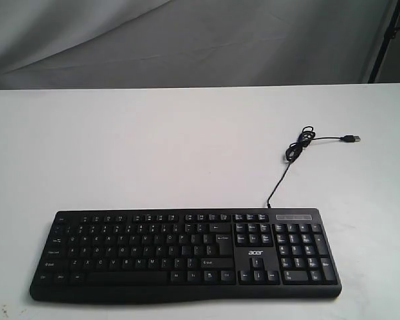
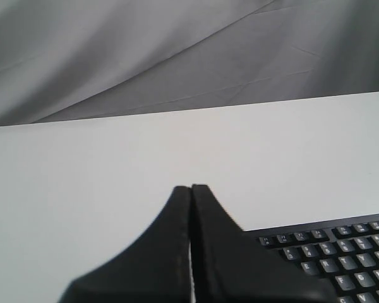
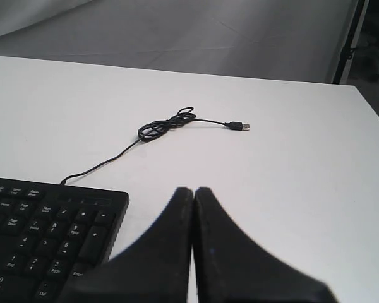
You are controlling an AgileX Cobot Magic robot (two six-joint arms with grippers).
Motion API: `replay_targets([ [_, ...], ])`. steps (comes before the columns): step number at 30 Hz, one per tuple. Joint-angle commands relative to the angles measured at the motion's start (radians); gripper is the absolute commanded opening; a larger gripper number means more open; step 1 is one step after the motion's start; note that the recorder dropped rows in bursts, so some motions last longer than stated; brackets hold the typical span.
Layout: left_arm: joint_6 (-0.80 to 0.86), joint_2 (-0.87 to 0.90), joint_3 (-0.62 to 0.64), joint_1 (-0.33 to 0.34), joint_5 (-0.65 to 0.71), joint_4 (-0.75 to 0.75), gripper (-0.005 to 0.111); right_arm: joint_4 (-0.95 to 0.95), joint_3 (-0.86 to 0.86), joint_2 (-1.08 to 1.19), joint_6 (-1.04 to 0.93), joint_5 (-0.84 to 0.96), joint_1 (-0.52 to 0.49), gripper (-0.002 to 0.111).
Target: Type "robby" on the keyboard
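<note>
The black keyboard (image 1: 187, 253) lies flat near the front edge of the white table (image 1: 153, 153), number pad on the right, white "acer" logo above the arrow keys. Its thin black cable (image 1: 290, 157) curls away to a loose USB plug (image 1: 351, 139). Neither gripper appears in the exterior view. My left gripper (image 2: 191, 188) is shut with nothing in it, held off the keyboard's (image 2: 341, 252) upper left corner. My right gripper (image 3: 193, 190) is shut and holds nothing, beside the number pad end of the keyboard (image 3: 44, 240).
A grey cloth backdrop (image 1: 187, 40) hangs behind the table's far edge. A dark stand (image 1: 387, 33) rises at the back right. The cable coil (image 3: 167, 126) and USB plug (image 3: 238, 126) lie on the table beyond the keyboard's right end.
</note>
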Motion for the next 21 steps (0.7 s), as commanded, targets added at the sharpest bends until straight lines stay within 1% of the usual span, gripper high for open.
replay_targets([
  [1, -0.003, -0.003, 0.004, -0.006, -0.005, 0.005, 0.0, -0.004, 0.003, -0.006, 0.004, -0.003, -0.008, 0.0],
  [21, -0.003, -0.003, 0.004, -0.006, -0.005, 0.005, 0.0, -0.025, 0.003, -0.006, -0.003, -0.021, -0.008, 0.0],
])
